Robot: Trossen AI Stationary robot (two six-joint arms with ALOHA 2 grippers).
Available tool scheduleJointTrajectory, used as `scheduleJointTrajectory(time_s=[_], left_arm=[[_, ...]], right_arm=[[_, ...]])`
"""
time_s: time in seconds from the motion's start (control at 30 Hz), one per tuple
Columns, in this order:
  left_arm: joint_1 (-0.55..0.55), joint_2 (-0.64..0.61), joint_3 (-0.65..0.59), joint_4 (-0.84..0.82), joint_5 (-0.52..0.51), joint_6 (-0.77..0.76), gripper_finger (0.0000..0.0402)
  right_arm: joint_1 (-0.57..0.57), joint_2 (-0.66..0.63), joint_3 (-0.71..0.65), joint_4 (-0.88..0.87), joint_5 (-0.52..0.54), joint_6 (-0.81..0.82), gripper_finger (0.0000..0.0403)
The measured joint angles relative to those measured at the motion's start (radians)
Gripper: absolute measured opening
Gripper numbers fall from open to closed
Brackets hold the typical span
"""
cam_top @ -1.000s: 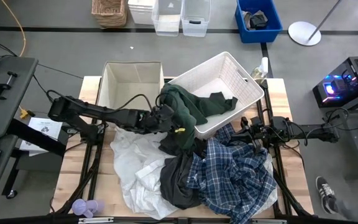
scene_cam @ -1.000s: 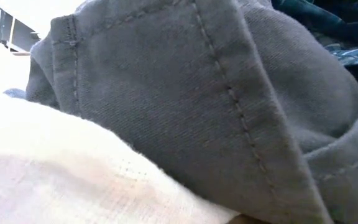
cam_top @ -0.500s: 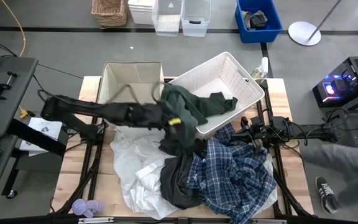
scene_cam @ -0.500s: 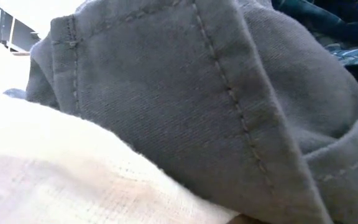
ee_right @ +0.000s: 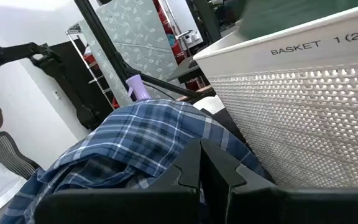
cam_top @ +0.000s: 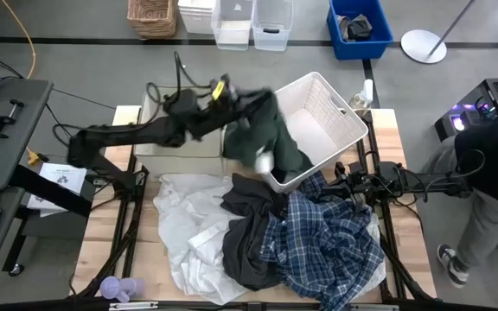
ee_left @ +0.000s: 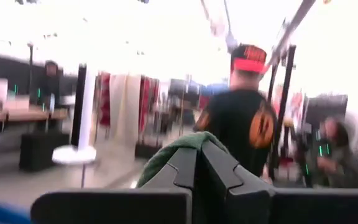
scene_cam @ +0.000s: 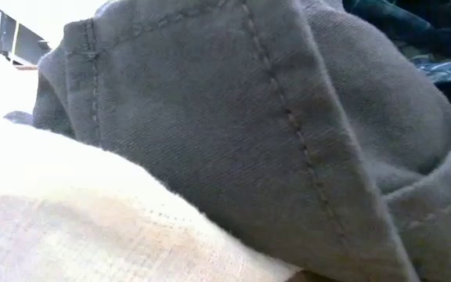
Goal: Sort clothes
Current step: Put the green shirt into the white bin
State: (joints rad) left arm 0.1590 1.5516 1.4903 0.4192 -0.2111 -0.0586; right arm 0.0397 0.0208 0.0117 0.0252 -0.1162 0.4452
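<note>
My left gripper [cam_top: 234,93] is raised over the far side of the table, above the beige bin [cam_top: 150,138], and is shut on the dark green garment [cam_top: 271,138]. The garment hangs down over the near left rim of the white basket [cam_top: 335,121]. On the table lie a white garment [cam_top: 184,225], a dark grey garment [cam_top: 249,246] and the blue-white plaid shirt [cam_top: 331,242]. My right gripper [cam_top: 340,177] rests shut at the plaid shirt's far edge, beside the basket's wall [ee_right: 303,99]. My left gripper pinches a fold of the dark green garment [ee_left: 166,158] between its two shut fingers, and the cloth bulges up beside the fingertips. The fingers reach out about level toward the table's right. The garment hangs below them, its lower end at the basket's near rim [cam_top: 275,168].
A purple object [cam_top: 115,287] lies at the table's near left corner, and a bottle [cam_top: 367,91] stands by the basket's far right. A person [cam_top: 491,130] stands at the right of the table. Bins and boxes stand on the floor beyond the far edge.
My left gripper has shut on the dark green garment at the basket's left rim, then risen and swung toward the far edge. The garment has been drawn up out of the basket and off the pile, and now hangs from the gripper. A person has stepped in at the right.
</note>
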Motion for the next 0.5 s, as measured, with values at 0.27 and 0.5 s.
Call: scheduleJointTrajectory(time_s=[0.27,0.5], left_arm=[[0.101,0.287,0.303,0.235,0.161,-0.142,0.0000],[0.114,0.521,0.599,0.236,0.219,-0.288,0.0000]], right_arm=[[0.000,-0.001,0.000,0.000,-0.001,0.000,0.0000],[0.000,-0.001,0.000,0.000,-0.001,0.000,0.0000]])
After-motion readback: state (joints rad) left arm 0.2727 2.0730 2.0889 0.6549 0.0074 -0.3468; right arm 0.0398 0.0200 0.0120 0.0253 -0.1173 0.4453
